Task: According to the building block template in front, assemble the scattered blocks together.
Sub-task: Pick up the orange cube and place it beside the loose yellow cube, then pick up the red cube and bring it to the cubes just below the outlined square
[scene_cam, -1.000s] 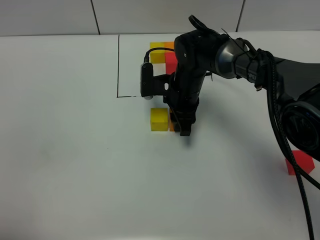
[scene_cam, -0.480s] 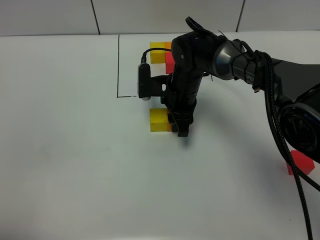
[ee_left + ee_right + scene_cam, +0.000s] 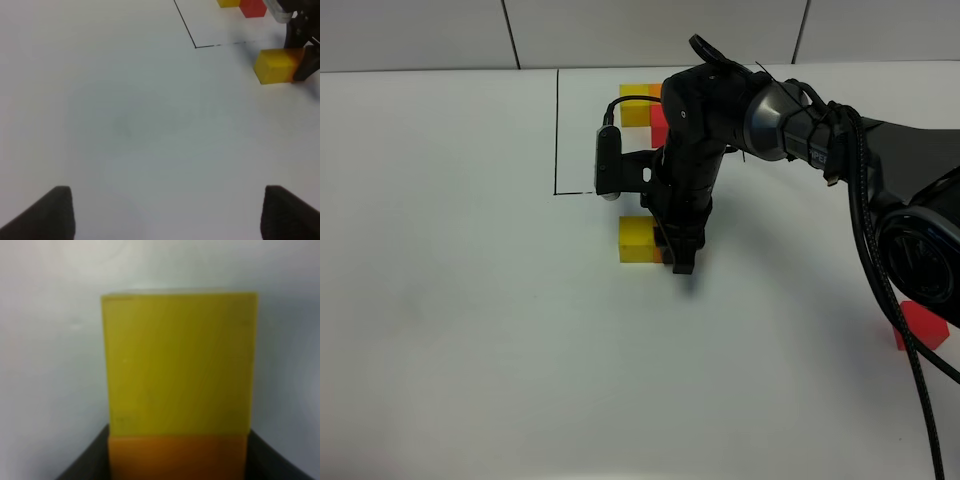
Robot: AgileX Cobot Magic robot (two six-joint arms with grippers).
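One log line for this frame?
right jaws: shut on orange cube, touching yellow cube | left jaws: open | red cube: apart, at right

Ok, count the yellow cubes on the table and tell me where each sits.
2. One yellow cube sits inside the black outline, at the back. The second yellow cube sits nearer, outside it, against the orange cube. The arm could hide others.

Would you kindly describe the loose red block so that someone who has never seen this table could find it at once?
Start at the white table and go to its right side, where the right arm's black cable hangs down. The red block lies there, partly behind that cable. Unlike the other red cube, up inside the black outline beside a yellow one, it stands alone.
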